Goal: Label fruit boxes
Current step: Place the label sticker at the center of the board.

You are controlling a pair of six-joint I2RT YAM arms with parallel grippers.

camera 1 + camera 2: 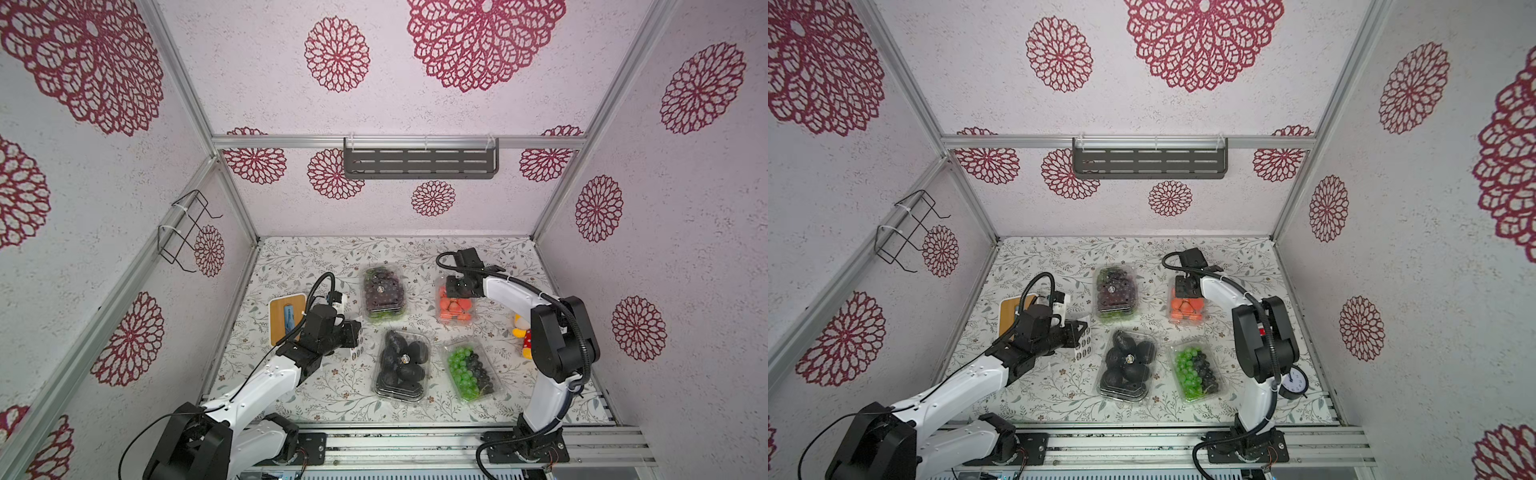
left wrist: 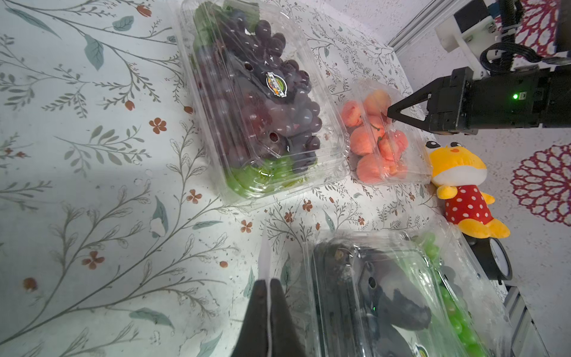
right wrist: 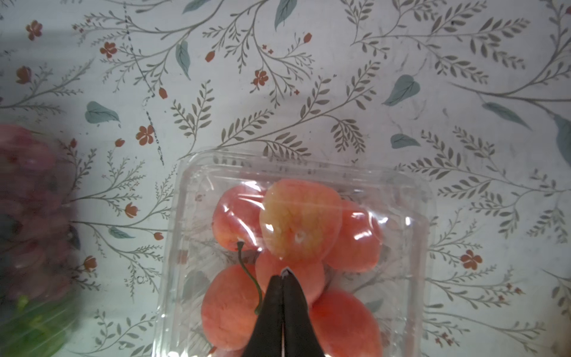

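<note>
Top views both show the floral counter under the two arms. Largest on it is the box of black round fruit, clear plastic, lying just to the right of the left tool and a little nearer that arm's base. The box of dark purple grapes lies beyond the left tool and to its right, between the two tools. The box of green and black grapes sits well behind the right tool, toward that arm's base. The smaller box of orange-red fruit lies straight under the right tool, whose tips are on or just above its lid; I cannot tell which.

A white box with a wooden lid stands to the left of the left tool, partly hidden by the arm. A yellow plush toy in a red dotted dress lies to the right of the right tool, by the wall.

The left tool is clenched on a white sticker sheet, held on edge above the counter. A round sticker sits on the purple grapes' lid. The right tool's jaws are pressed together; a pale sliver shows at their tips, too small to identify.
</note>
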